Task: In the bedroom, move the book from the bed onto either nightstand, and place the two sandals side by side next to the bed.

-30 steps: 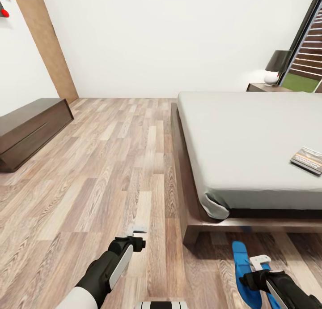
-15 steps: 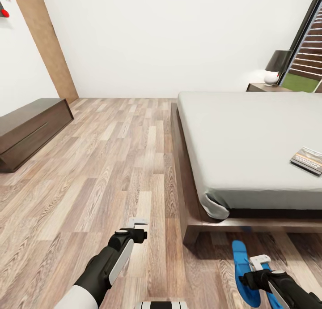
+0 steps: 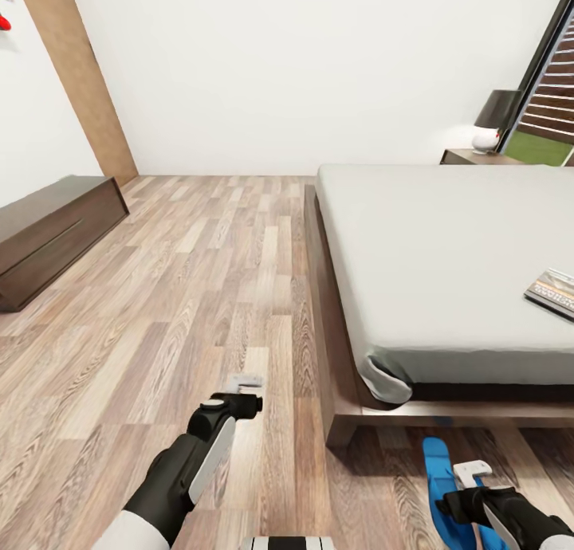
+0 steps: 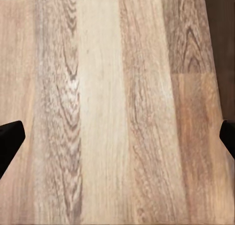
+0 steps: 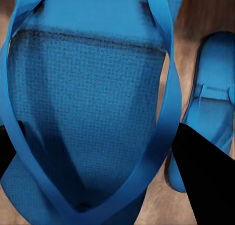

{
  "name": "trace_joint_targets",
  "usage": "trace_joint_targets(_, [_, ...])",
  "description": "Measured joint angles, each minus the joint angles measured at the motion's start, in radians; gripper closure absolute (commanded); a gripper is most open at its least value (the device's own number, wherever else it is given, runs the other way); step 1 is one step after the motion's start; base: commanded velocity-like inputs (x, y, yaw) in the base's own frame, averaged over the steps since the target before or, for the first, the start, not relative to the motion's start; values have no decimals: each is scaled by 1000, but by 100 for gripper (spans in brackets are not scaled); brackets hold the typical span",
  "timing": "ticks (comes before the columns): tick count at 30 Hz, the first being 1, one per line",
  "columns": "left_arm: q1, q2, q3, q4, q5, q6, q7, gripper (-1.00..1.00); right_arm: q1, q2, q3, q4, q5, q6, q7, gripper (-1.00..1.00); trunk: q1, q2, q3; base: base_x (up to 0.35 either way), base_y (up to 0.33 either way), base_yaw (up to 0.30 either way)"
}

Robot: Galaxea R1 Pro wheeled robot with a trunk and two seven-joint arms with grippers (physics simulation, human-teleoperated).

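The room has plain white walls and a floor made of pale wood planks. A long, low brown bench sits against the wall on one side, next to a tall light-brown wood panel. In the far corner a window shows brown slats and green grass.

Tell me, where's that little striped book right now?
In the head view, the book lies on the bed's grey mattress at the far right edge, well short of the nightstand.
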Motion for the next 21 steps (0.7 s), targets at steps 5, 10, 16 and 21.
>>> trace_joint_targets(5, [61, 14, 3, -255, -1, 157, 39, -100, -4, 2, 1, 11, 22, -15, -1, 100, 2, -1, -15, 1, 0, 0])
trace_joint_targets(10, [70, 13, 0, -284, 1, 172, 50, -100, -4, -2, 2, 10, 24, -81, 8, 100, 4, -2, -35, 0, 0, 0])
trace_joint_targets(16, [72, 10, -3, -287, 2, 174, 53, -100, -4, -7, 4, 11, 21, -145, 63, 100, 7, -3, -58, 0, 0, 0])
trace_joint_targets(21, [72, 10, -3, -288, 1, 174, 54, -100, -4, -5, 4, 38, 19, -144, 65, 100, 9, -5, -77, 0, 0, 0])
